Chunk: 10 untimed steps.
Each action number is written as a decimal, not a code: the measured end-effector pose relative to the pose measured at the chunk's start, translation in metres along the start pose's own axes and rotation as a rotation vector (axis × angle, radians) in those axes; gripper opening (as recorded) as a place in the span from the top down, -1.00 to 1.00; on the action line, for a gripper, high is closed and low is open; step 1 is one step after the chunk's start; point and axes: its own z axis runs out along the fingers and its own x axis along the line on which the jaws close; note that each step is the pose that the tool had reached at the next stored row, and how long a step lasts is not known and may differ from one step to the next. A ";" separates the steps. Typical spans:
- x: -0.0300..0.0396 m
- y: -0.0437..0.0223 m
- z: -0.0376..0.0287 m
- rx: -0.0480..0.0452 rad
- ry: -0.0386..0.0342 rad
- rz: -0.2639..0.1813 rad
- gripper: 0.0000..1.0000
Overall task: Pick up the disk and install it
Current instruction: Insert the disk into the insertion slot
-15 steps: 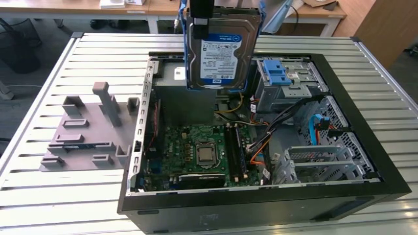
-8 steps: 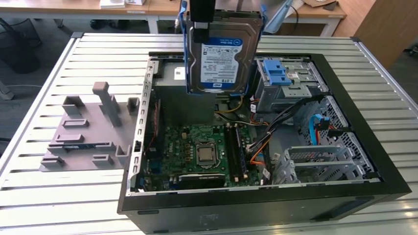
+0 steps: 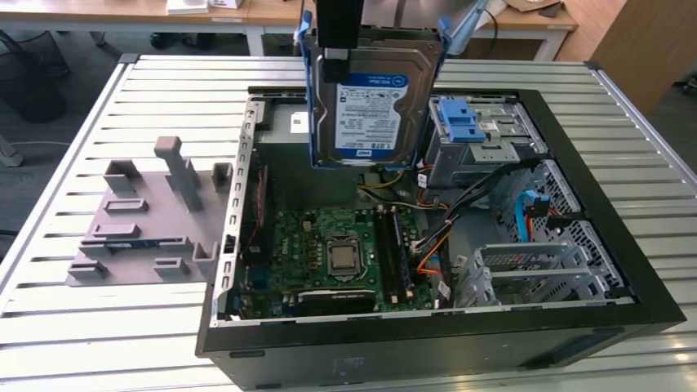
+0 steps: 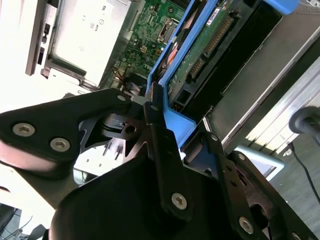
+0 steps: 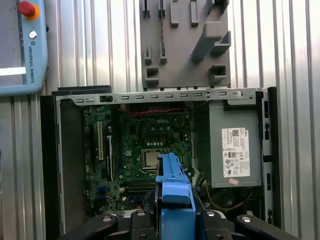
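Observation:
The disk, a silver hard drive with a blue-and-white label in a blue carrier bracket, hangs upright in the air over the back half of the open computer case. My gripper is shut on its upper edge. In the second wrist view the black fingers clamp the blue bracket, with the green motherboard beyond. The first wrist view looks straight down past the blue bracket edge onto the motherboard.
Inside the case lie the motherboard, a grey power supply and a metal drive cage with a light-blue latch. A grey fixture plate sits on the slatted table. A teach pendant lies nearby.

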 end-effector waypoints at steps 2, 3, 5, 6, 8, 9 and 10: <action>0.0044 -0.0003 0.0001 0.0001 0.0000 0.000 0.27; 0.0066 -0.0004 0.0000 0.0000 0.0004 0.000 0.27; 0.0097 -0.0008 -0.0001 0.0001 0.0016 0.000 0.27; 0.0109 -0.0010 -0.0001 0.0001 0.0024 0.000 0.27; 0.0127 -0.0021 0.0000 0.0003 0.0032 0.000 0.27; 0.0131 -0.0038 0.0001 0.0003 0.0033 0.000 0.27; 0.0132 -0.0060 0.0001 0.0002 0.0033 0.000 0.27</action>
